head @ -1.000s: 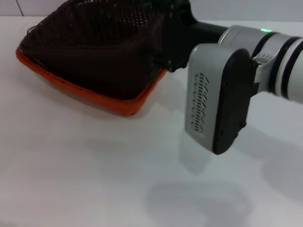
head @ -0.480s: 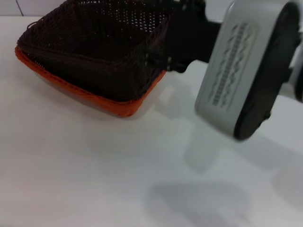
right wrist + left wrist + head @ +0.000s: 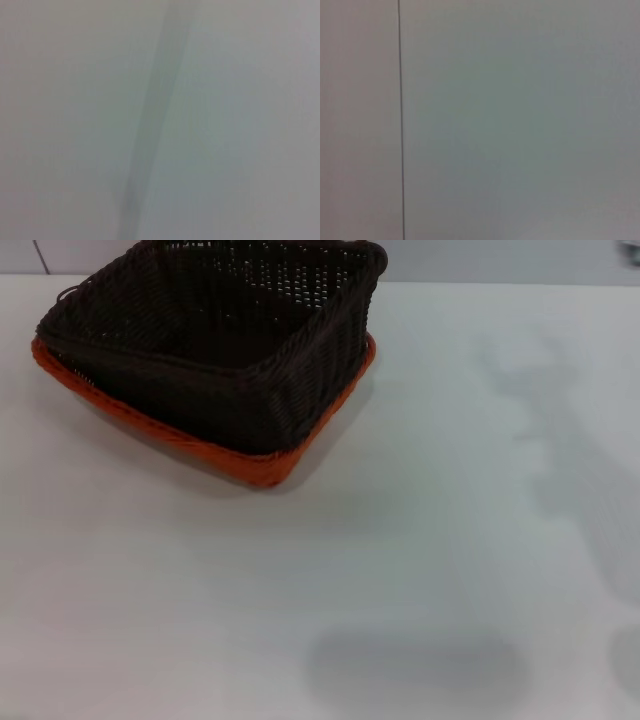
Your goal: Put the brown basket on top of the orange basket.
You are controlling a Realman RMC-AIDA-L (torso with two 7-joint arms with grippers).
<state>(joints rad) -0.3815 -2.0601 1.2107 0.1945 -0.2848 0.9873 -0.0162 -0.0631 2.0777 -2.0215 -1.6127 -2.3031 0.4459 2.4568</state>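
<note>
Two baskets on record, both in the head view, both at the far left of the white table (image 3: 420,570).

Item one: the brown basket (image 3: 215,350). Dark open weave, braided rim, sloping sides. It sits nested inside the orange one, opening upward and tilted, its right side higher than its left. Nothing holds it.

Item two: the orange basket (image 3: 262,466). Only its rim and a strip of its outer wall show, as an orange band running under the brown basket's left and near sides and up past the right corner. It rests on the table.

Fit: the two rims run close together only at the left corner, the brown one standing well above the orange at the near and right corners. I judge it tilted, not fully seated.

My grippers: neither my left nor my right one appears in any view. The head view shows only soft shadows on the table to the right. My left wrist camera shows a plain pale surface with one thin dark line; my right wrist camera shows a plain pale surface with a blurred darker band. The fingers on my right side are spread; I cannot tell whether those on my left are spread or closed.

Progress: the stacking itself looks done, as I judge it. Remaining, at most: parking both arms well away from the stack.
</note>
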